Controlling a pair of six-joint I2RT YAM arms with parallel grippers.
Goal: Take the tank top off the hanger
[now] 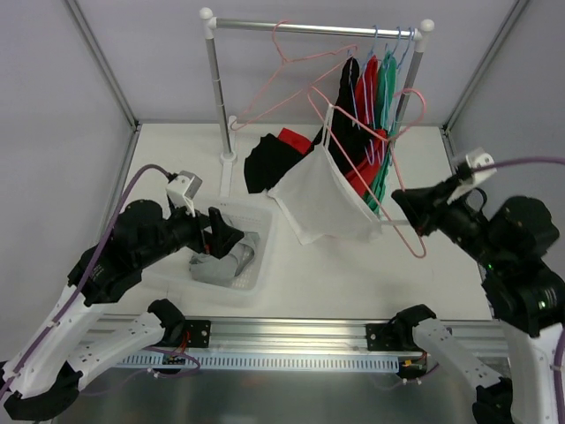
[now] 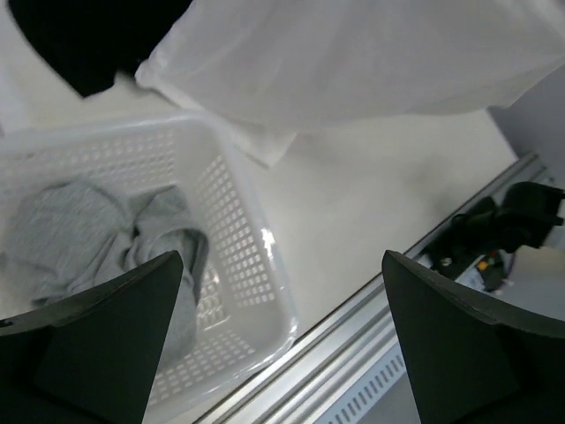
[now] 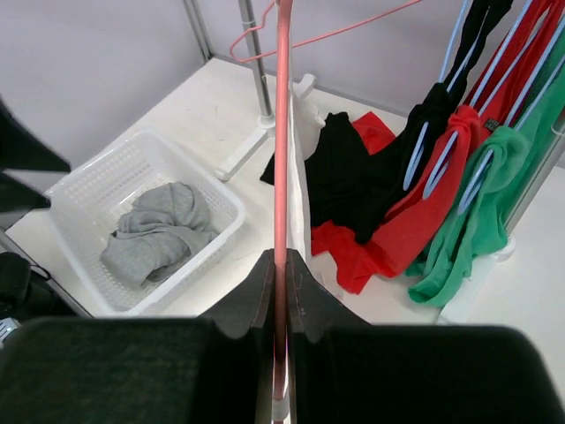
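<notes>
A white tank top hangs from a pink wire hanger held in the air in front of the clothes rack. My right gripper is shut on the hanger's sloping shoulder arm. In the right wrist view the pink hanger runs straight up from my shut right gripper, with the tank top's edge just behind it. My left gripper stands open over the white basket, below and left of the top. In the left wrist view my left gripper holds nothing, and the tank top hangs above.
The basket holds a grey garment. The rack at the back carries black, red and green tops on blue hangers and an empty pink hanger. A black garment lies on the table. A metal rail runs along the near edge.
</notes>
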